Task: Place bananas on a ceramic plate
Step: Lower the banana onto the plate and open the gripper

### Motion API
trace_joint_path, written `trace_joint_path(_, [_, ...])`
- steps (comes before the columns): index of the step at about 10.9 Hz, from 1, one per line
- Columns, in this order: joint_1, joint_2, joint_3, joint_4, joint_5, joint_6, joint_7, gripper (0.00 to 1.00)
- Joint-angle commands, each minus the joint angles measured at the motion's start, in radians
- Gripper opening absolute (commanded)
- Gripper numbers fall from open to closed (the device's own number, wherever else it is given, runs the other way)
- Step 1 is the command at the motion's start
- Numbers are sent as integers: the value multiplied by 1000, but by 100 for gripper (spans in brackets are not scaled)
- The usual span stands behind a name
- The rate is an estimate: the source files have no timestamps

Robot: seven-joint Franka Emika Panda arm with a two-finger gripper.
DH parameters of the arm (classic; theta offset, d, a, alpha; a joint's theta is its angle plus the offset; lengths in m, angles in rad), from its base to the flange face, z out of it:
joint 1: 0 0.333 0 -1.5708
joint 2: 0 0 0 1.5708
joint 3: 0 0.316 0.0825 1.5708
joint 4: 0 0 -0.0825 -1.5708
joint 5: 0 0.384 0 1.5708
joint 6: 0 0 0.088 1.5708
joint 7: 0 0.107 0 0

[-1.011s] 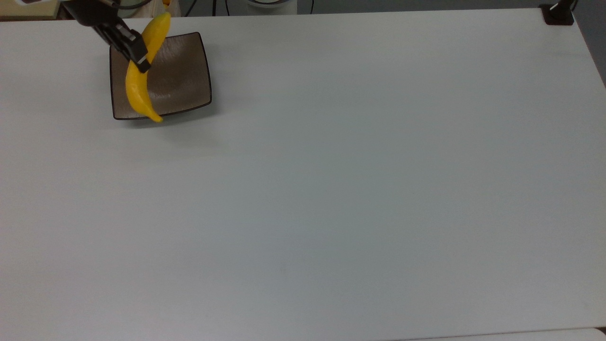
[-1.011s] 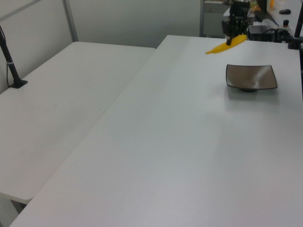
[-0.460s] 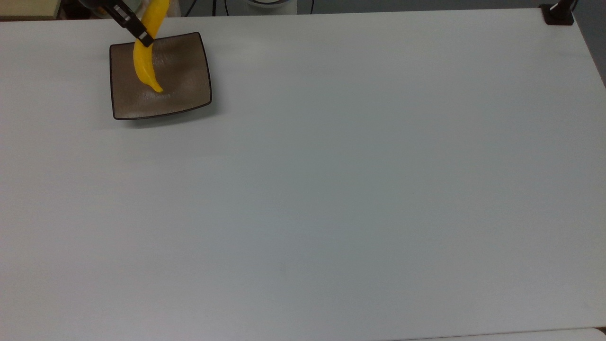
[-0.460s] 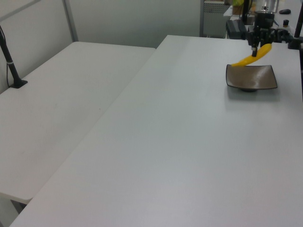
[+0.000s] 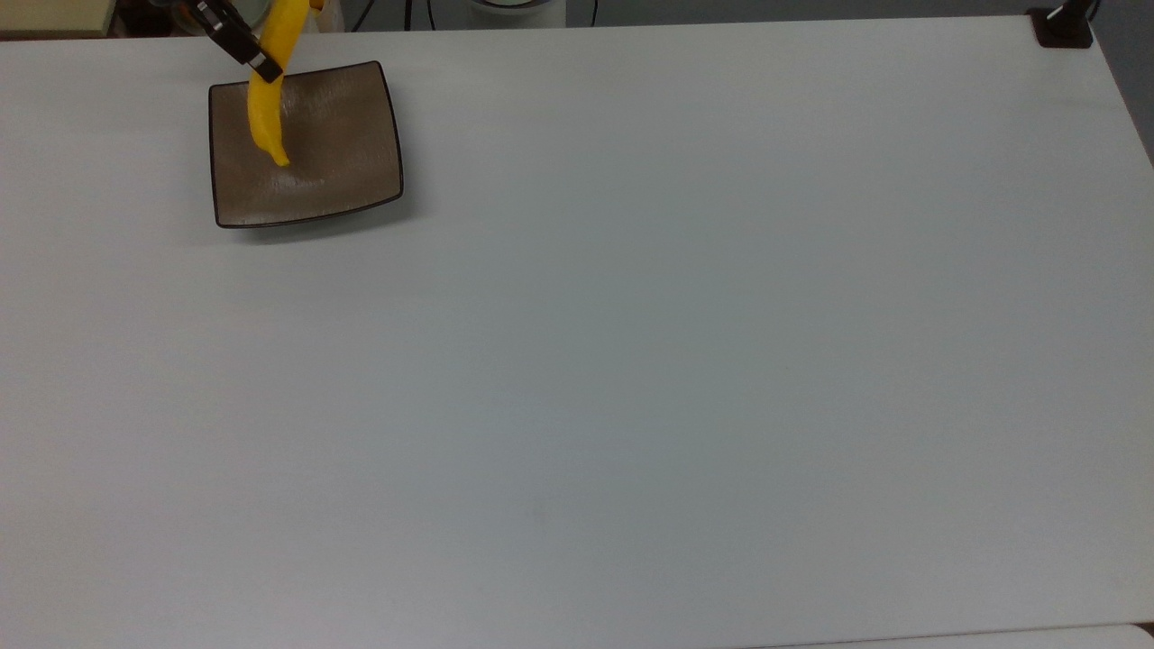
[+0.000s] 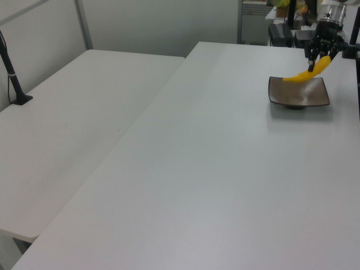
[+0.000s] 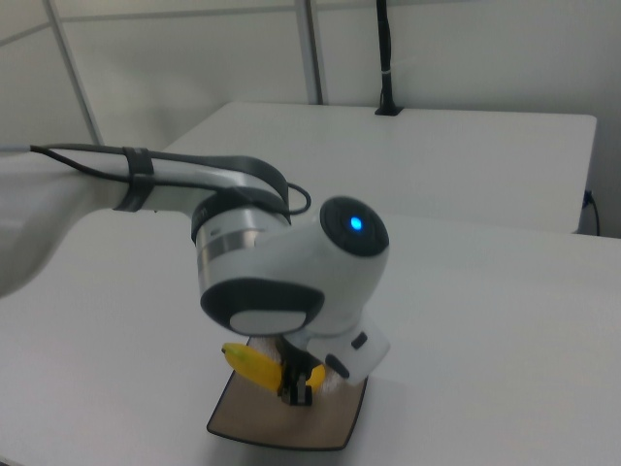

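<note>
Gripping the bananas (image 5: 267, 99), the gripper (image 5: 261, 65) sat at the top view's upper left, its dark fingers closed about the fruit's upper part near the table's far edge; the single yellow banana hung tilted from there, its lower tip pointing down over the middle of the ceramic plate (image 5: 347, 149); whether that tip touched the plate's surface could not be told; the square brown plate with its thin dark rim lay flat on the white table (image 5: 631, 361), near the top view's upper left corner; a dark mount (image 5: 1064, 27) stood at the table's far right corner in the top view.

From the left view, the gripper (image 6: 318, 57) hung above the far edge of the ceramic plate (image 6: 295, 97), jaws closed on the bananas (image 6: 306, 73); the fruit sloped down toward the left view's left, its low end over the plate's far left part and seemingly clear of the surface; the plate rested on the white table (image 6: 197, 169) at the left view's upper right; a second white table (image 6: 67, 129) stood alongside at the left view's left, with a black post (image 6: 11, 70) on it.

Seen from the right view, the arm's rounded white wrist (image 7: 291, 272), with a blue light (image 7: 356, 223), loomed over the ceramic plate (image 7: 257, 422); below it the gripper (image 7: 299, 379) held the bananas (image 7: 252, 366) just above the plate, the yellow end sticking out toward the right view's left.
</note>
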Motion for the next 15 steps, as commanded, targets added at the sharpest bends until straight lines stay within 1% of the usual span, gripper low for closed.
trace_joint_path(1, [-9, -34, -77, -102, 152, 61, -87, 2])
trace_joint_path(2, [-8, -33, -88, -120, 180, 63, -128, 2])
trace_joint_path(3, [-4, -27, -88, -130, 184, 66, -132, 2])
trace_joint_path(5, [-3, -7, -88, -130, 250, 68, -135, 2])
trace_joint_path(6, [2, 12, -86, -130, 261, 74, -150, 2])
trace_joint_path(7, [2, 18, -88, -130, 299, 87, -155, 2])
trace_joint_path(10, [5, 62, -86, -128, 342, 94, -222, 7])
trace_joint_path(11, [5, 67, -86, -128, 344, 92, -237, 11])
trace_joint_path(12, [9, 78, -83, -128, 343, 94, -241, 14])
trace_joint_path(13, [11, 88, -82, -122, 344, 94, -241, 19])
trace_joint_path(14, [9, 90, -82, -119, 344, 94, -241, 33])
trace_joint_path(15, [9, 90, -82, -119, 344, 89, -241, 53])
